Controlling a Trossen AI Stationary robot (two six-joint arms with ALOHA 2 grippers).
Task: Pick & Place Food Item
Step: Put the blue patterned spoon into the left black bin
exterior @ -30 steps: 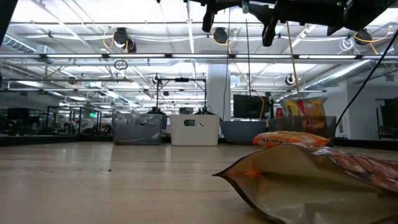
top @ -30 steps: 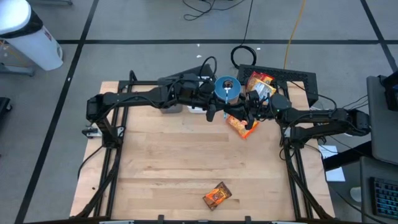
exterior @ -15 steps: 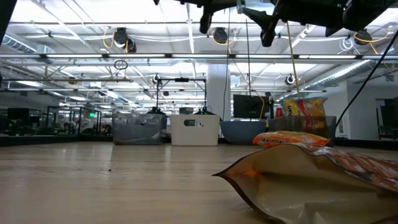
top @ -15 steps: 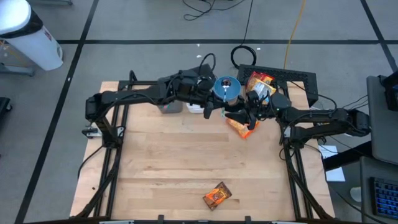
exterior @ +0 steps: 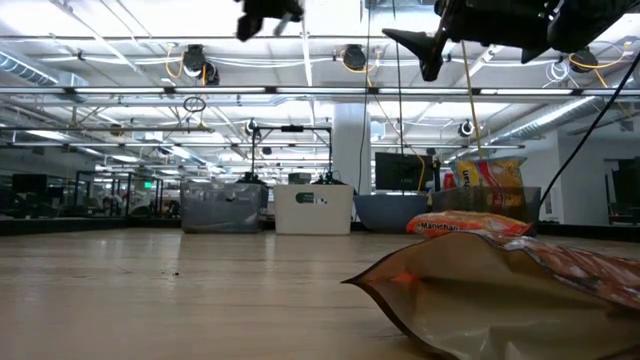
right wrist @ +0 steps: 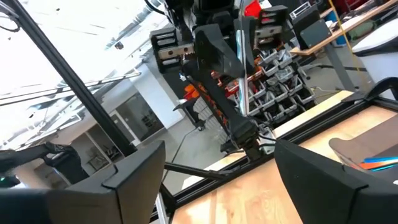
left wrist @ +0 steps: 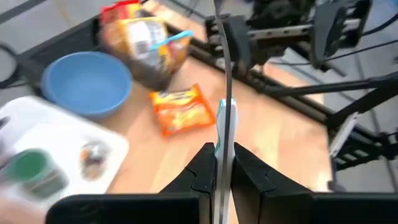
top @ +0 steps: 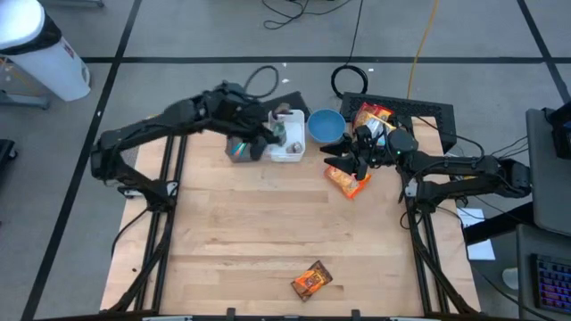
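Note:
My left gripper [top: 265, 147] hangs high over the white tray [top: 290, 153] at the table's far side, shut on a thin flat silvery and pale blue item [left wrist: 224, 121] that shows only edge-on. My right gripper [top: 333, 159] stands open just right of the blue bowl [top: 326, 125], high above the table [exterior: 420, 48], with nothing between its fingers. An orange packet [top: 348, 181] lies flat below it. Another orange packet [top: 311, 281] lies near the table's near edge. My left gripper pinches the thin flat item between its two fingers [left wrist: 202, 168], by the end nearest the wrist [left wrist: 222, 155]. The item sticks out past the fingertips, edge toward the wrist camera, lifted clear of the table and the tray.
The white tray holds a green-topped thing [left wrist: 28, 168] and a small silvery one [left wrist: 93, 155]. A grey container [top: 237, 152] stands to its left. A black bin with snack bags [top: 375, 120] sits at the far right. The table's middle is bare wood [top: 268, 232].
My right gripper has opened wide while staying near the blue bowl. My left gripper has gone toward the table's left edge, from beside the bowl to above the white tray, still shut.

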